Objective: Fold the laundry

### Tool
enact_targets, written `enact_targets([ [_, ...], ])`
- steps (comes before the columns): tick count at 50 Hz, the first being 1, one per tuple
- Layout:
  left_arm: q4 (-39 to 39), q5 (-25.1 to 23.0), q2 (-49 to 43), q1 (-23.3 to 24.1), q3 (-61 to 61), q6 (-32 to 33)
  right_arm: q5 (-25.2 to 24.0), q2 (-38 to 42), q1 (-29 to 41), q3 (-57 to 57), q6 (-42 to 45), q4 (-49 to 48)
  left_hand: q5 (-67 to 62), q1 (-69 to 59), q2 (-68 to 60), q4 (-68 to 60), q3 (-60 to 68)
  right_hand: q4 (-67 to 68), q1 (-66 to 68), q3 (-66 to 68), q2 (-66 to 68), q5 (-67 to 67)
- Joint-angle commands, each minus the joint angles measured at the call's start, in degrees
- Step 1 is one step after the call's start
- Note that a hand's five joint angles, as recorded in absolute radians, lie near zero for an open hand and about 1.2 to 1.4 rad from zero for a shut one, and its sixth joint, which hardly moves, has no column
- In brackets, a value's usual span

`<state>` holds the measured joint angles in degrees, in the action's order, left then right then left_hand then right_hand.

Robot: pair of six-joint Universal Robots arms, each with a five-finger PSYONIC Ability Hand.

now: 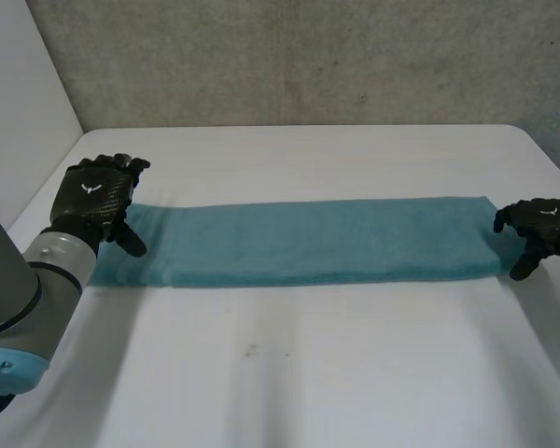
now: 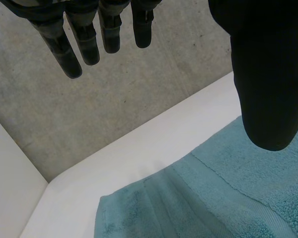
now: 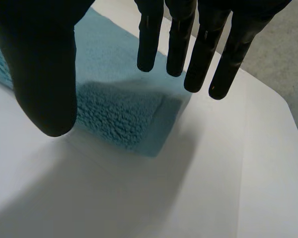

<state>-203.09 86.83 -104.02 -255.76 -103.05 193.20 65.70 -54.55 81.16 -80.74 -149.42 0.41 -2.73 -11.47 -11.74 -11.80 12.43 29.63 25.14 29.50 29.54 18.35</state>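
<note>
The towel point(image 1: 308, 241) lies as a long folded strip across the table point(image 1: 289, 392), with the left hand point(image 1: 98, 196) over its left end and the right hand point(image 1: 539, 224) at its right end. The left hand has straight fingers, the right hand partly curled ones; each has the thumb spread away, and holds nothing. The step looks like halving the strip, so a hand should come down square on its end, pinch all layers at the edge, and carry that end level to the other with long edges matched.
</note>
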Motion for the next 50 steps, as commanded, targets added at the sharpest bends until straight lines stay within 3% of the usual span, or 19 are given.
enact_targets([
  [1, -0.82, 0.01, -0.39, 0.08, -0.13, 0.25, 0.31, 2.78, -0.03, 0.94, 0.09, -1.02, 2.73, 1.47, 1.74, 1.8, -2.43, 8.21, 12.7, 8.34, 8.29, 9.49],
  [4, -0.82, 0.01, -0.48, 0.08, -0.13, 0.25, 0.31, 3.75, -0.03, 1.38, 0.09, -2.17, 2.73, 1.47, 1.74, 1.8, -2.43, 17.29, 21.78, 17.42, 17.38, 18.57],
  [5, -0.82, 0.01, -0.48, 0.08, -0.31, 0.34, 0.48, 3.84, -0.03, 1.64, 0.09, -2.86, 2.73, 1.47, 1.74, 1.8, -2.43, 25.12, 29.61, 25.25, 25.2, 26.4],
  [6, -0.82, 0.01, -0.48, 0.08, -0.31, 0.34, 0.75, 4.19, -0.12, 1.99, 0.09, -3.57, 2.73, 1.47, 1.74, 1.8, -2.43, 42.35, 46.84, 42.48, 42.43, 43.63],
  [8, -0.82, 0.01, -0.48, 0.0, -0.48, 0.34, 1.71, 4.36, -0.21, 2.43, 0.09, -4.27, 2.73, 1.47, 1.74, 1.8, -2.43, 50.29, 54.78, 50.42, 50.38, 51.57],
  [12, -0.99, 0.1, -0.39, 0.0, -0.57, 0.34, 5.76, 4.37, -1.44, 3.31, 0.09, -5.24, 2.73, 1.47, 1.74, 1.8, -2.43, 50.37, 54.86, 50.5, 50.46, 51.65],
  [14, -0.99, 0.1, -0.3, 0.0, -0.57, 0.25, 11.62, 3.93, -3.45, 3.75, 0.44, -6.64, 2.73, 1.47, 1.74, 1.8, -2.43, 50.37, 54.86, 50.5, 50.46, 51.65],
  [19, -0.99, 0.27, 0.31, 0.08, -0.66, 0.34, 18.57, 3.84, -6.79, 6.9, 4.82, -6.56, 2.73, 1.47, 1.74, 1.8, -2.43, 50.37, 54.86, 50.5, 50.46, 51.65],
  [24, -0.99, 0.36, 0.49, -0.09, -0.92, 0.34, 22.01, 3.84, -9.35, 9.63, 13.16, -6.65, 2.73, 1.47, 1.74, 1.8, -2.43, 50.37, 54.86, 50.5, 50.46, 51.65],
  [29, -0.99, 0.36, 0.58, -0.09, -1.01, 0.42, 22.11, 3.31, -8.3, 11.3, 15.83, -6.91, 2.73, 1.47, 1.74, 1.8, -2.43, 50.37, 54.86, 50.5, 50.46, 51.65],
  [36, -1.08, 0.45, 0.66, -0.71, -1.19, 0.42, 21.58, -1.08, 2.78, 13.07, 9.06, -7.35, 2.73, 1.47, 1.74, 1.8, -2.43, 50.37, 54.86, 50.5, 50.46, 51.65],
  [38, -1.08, 0.45, 0.75, -0.97, -1.27, 0.42, 21.06, -2.57, 10.73, 13.5, 7.13, -8.4, 2.73, 1.47, 1.74, 1.8, -2.43, 50.37, 54.86, 50.5, 50.46, 51.65],
  [39, -1.08, 0.45, 0.75, -0.97, -1.28, 0.42, 21.05, -2.58, 10.78, 13.51, 7.12, -8.41, 2.73, 1.47, 1.74, 1.8, -2.43, 50.37, 54.86, 50.5, 50.46, 51.65],
  [41, -1.08, 0.45, 0.84, -1.06, -1.19, 0.42, 19.65, -2.67, 19.7, 14.38, 6.42, -10.94, 2.73, 1.47, 1.74, 1.8, -2.43, 50.37, 54.86, 50.5, 50.46, 51.65],
  [44, -1.08, 0.45, 0.93, -1.15, -1.19, 0.42, 18.77, -2.67, 24.31, 14.47, 6.42, -12.27, 2.73, 1.47, 1.74, 1.8, -2.43, 50.37, 54.86, 50.5, 50.46, 51.65],
  [49, -1.08, 0.45, 1.37, -1.76, -1.28, 0.42, 13.95, 0.57, 40.1, 15.87, 6.42, -18.5, 2.73, 1.47, 1.74, 1.8, -2.43, 50.37, 54.86, 50.5, 50.46, 51.65],
  [50, -1.08, 0.45, 1.45, -1.93, -1.28, 0.42, 13.93, 0.59, 40.13, 15.88, 6.42, -18.51, 2.73, 1.47, 1.74, 1.8, -2.43, 50.37, 54.86, 50.5, 50.46, 51.65],
])
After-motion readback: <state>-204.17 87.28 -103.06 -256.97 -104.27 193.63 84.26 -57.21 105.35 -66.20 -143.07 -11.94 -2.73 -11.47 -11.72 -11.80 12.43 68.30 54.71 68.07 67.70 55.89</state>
